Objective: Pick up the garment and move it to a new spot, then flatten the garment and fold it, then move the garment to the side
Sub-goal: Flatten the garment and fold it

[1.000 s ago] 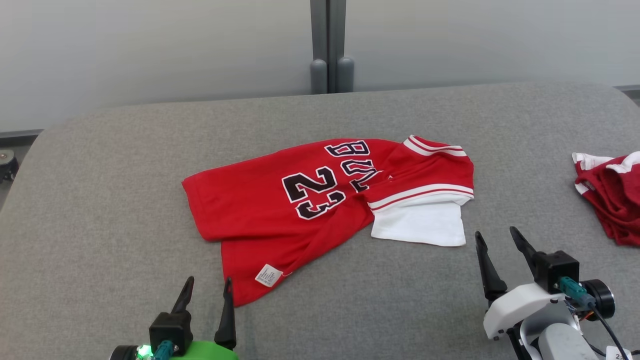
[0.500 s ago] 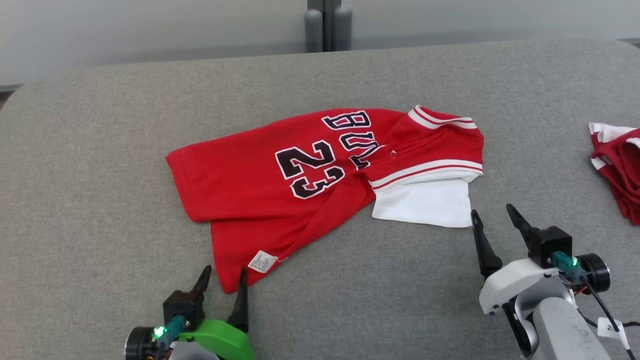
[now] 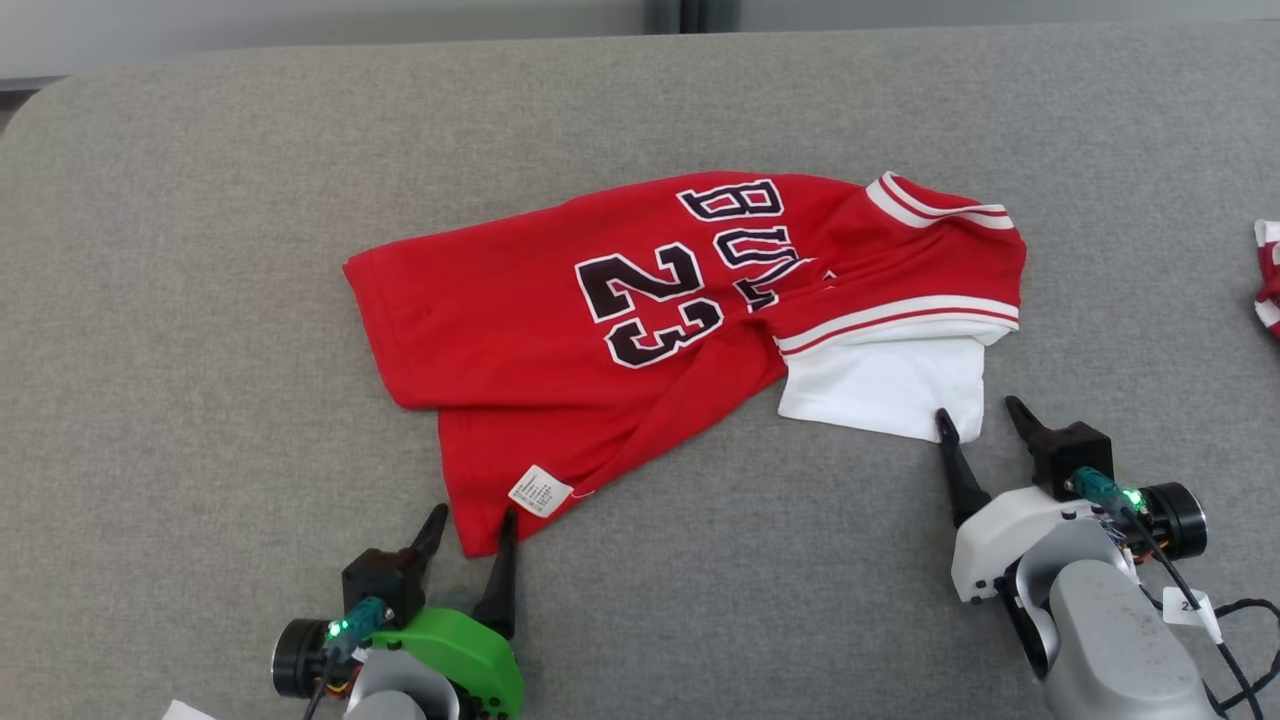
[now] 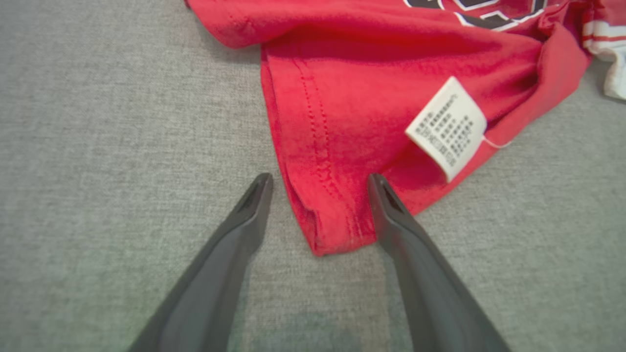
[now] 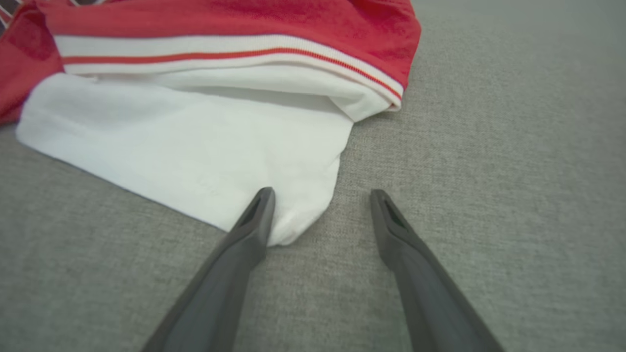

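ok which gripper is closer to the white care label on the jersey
Left. The left gripper has the hem corner of the jersey between its open fingers, right beside the care label. The right gripper is far across, at the corner of the white sleeve.

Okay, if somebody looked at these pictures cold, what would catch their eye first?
The red garment with a black 23, lying rumpled in the middle of the grey surface. The open left gripper straddles its near hem corner, and the open right gripper has one finger over the white sleeve corner.
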`<state>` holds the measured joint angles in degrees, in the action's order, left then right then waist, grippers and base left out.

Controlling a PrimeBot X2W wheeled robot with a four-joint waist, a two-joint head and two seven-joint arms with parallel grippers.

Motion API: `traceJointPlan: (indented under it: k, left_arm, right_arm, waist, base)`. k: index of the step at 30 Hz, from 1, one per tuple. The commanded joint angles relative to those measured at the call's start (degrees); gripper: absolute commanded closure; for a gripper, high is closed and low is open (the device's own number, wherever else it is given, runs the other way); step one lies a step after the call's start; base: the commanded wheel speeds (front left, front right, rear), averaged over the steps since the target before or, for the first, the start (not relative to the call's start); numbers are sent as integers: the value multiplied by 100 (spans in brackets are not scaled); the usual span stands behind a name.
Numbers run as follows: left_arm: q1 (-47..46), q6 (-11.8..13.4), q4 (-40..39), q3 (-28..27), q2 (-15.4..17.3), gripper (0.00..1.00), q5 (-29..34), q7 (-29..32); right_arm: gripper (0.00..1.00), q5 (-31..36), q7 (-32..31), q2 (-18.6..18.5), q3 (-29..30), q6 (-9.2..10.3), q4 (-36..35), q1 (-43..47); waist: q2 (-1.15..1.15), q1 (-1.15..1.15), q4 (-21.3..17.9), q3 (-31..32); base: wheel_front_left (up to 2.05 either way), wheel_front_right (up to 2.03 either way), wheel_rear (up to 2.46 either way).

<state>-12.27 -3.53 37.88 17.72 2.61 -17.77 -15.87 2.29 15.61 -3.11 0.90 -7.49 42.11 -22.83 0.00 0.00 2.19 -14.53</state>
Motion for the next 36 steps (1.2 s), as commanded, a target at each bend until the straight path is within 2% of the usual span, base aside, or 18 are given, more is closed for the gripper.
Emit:
traceJointPlan:
  k: [1,2,3,4,8,12,21,27,32,36]
  left_arm:
    - [97,-25,307,32,59,0,-98,142]
    - [98,-47,353,58,60,23,-146,144]
    - [94,-85,404,104,60,63,-192,148]
    - [98,-115,442,161,59,100,-221,148]
    - [133,-187,489,287,37,100,-345,147]
    - [191,-229,245,225,38,100,-421,116]
    - [79,-317,-1463,-709,57,100,-201,74]
    - [-595,-393,-2417,-1039,405,100,-144,75]
    - [-1508,-397,-2829,-901,972,100,-247,198]
    - [-2206,-398,-3060,-916,1324,100,-382,413]
  right_arm:
    - [0,-16,-89,13,-72,-1,257,57]
    - [7,-42,-89,21,-121,-1,330,46]
    - [100,-85,-89,28,-161,-1,394,46]
    - [100,-142,-90,34,-177,-2,415,45]
    - [100,-393,-85,21,-248,-2,262,138]
    - [100,-708,-46,-72,-200,1,-337,230]
    - [100,-1501,-41,-452,-24,2,-2219,325]
    - [100,-1807,-42,-843,87,2,-3205,-81]
    - [100,-1904,-42,-1209,-134,2,-3847,-765]
    - [100,-1817,-42,-1525,-347,2,-4007,-1488]
  waist:
    - [0,0,62,-31]
    - [0,0,74,-27]
    - [0,0,85,-20]
    - [0,0,94,-6]
    - [0,0,97,124]
    - [0,0,72,314]
    - [0,0,18,879]
    - [0,0,-64,1131]
    - [0,0,-220,1113]
    - [0,0,-370,1027]
  base:
    - [0,0,0]
    - [0,0,0]
    - [0,0,0]
    - [0,0,0]
    - [0,0,0]
    - [0,0,0]
    - [0,0,0]
    - [0,0,0]
    - [0,0,0]
    - [0,0,0]
